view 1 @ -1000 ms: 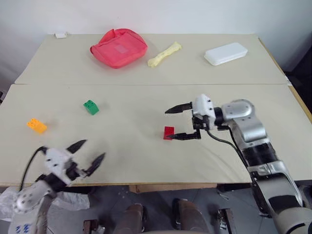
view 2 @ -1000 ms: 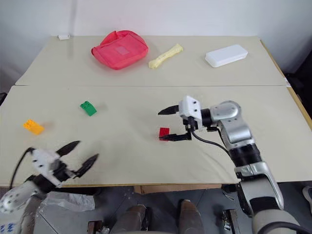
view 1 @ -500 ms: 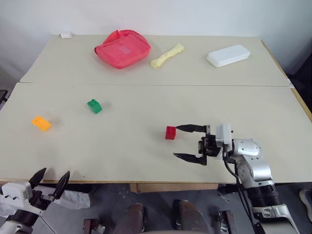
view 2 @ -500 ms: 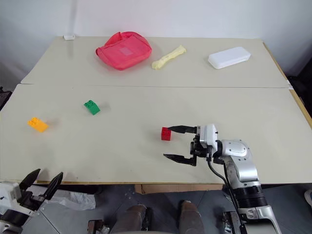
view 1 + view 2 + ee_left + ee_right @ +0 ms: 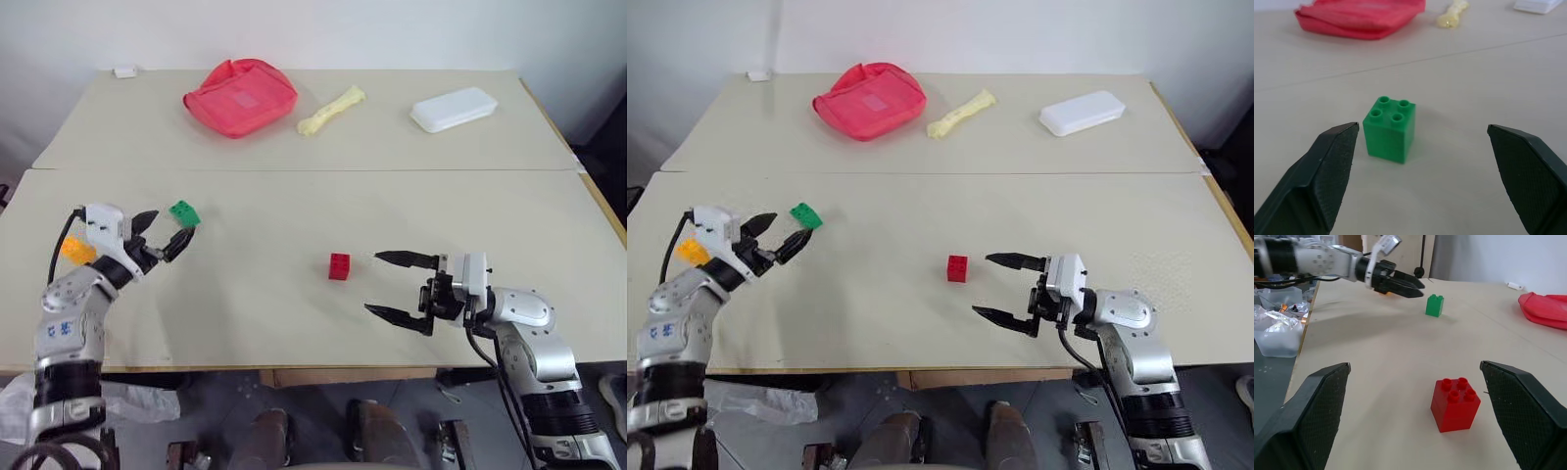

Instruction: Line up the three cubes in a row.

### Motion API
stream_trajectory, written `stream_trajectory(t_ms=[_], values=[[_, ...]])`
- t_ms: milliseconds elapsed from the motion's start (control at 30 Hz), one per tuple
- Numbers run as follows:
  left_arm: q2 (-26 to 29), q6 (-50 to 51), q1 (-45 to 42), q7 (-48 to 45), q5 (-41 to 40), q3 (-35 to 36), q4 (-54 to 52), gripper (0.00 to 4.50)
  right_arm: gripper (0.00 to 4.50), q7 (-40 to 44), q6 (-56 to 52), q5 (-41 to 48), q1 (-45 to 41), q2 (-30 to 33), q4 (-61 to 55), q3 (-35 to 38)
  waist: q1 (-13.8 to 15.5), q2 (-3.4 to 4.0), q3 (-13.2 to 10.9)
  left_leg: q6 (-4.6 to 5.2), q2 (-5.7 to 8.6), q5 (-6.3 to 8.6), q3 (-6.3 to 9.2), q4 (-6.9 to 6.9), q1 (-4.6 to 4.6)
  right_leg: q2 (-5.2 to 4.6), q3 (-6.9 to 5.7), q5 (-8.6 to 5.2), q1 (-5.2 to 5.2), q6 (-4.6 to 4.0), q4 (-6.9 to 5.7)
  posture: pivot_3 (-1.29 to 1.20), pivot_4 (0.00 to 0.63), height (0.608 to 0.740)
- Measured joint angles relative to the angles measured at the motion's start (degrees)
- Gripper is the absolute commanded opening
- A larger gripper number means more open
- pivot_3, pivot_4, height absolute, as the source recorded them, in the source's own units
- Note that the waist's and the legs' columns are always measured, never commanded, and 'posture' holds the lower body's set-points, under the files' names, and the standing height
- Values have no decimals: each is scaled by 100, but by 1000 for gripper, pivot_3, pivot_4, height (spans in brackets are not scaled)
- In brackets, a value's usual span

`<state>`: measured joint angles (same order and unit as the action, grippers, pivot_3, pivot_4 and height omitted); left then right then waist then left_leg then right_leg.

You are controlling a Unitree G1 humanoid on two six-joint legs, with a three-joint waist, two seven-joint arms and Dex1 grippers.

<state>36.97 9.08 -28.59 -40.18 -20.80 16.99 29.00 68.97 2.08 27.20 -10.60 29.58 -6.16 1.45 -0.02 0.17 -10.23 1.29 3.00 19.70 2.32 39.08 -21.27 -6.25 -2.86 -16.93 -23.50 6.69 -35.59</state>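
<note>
The left hand (image 5: 162, 233) is reaching level toward the green cube (image 5: 183, 212), fingers spread wide just short of it, the orange cube (image 5: 75, 252) lying behind its wrist. The right hand (image 5: 396, 287) is gaping wide and empty, pointing at the red cube (image 5: 339, 265) nearby on the surface (image 5: 294, 196).

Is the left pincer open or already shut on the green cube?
Open: the left pincer has fingers spread, green cube standing untouched just ahead of them.

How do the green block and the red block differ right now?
The small green studded plastic block sits just ahead of the open left end effector; the small red studded plastic block stands mid-table, apart from the open right end effector. Both stand upright, four studs up, ungrasped.
</note>
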Motion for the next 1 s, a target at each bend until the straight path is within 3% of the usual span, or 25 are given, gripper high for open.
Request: stream_trajectory(t_ms=[267,367,633,800,1000], values=[[123,-858,-1499,-737,755,-603,2655,4500,4460,-279,-96,-16,107,44,-335,3,7,-3,-1,7,15,-3,3,0,-2,-1,-6,0,-2,1,-7,0,150,740],[54,-1124,-1705,-839,904,-685,3111,3921,4500,-415,-96,-29,225,40,-472,-5,11,-5,-2,10,20,-5,3,0,-3,-7,-5,1,-3,3,-10,0,150,740],[11,-1483,-1763,-1432,922,-682,3256,1487,4500,-562,-72,-79,315,41,-516,-5,8,-8,-4,12,21,-6,3,2,-3,-10,-4,2,-3,4,-13,0,150,740],[10,-1561,-1737,-2474,863,-686,3084,1484,4500,-595,-85,-72,505,142,-561,8,14,-9,-4,14,22,-7,3,3,-4,-11,-5,2,-3,4,-15,0,150,740],[-172,-1927,-1762,-4137,855,-1298,2091,1484,4500,-606,-101,-19,834,402,-748,271,64,-10,-4,17,24,-7,2,4,-5,-15,-3,2,1,4,-12,0,150,740]])
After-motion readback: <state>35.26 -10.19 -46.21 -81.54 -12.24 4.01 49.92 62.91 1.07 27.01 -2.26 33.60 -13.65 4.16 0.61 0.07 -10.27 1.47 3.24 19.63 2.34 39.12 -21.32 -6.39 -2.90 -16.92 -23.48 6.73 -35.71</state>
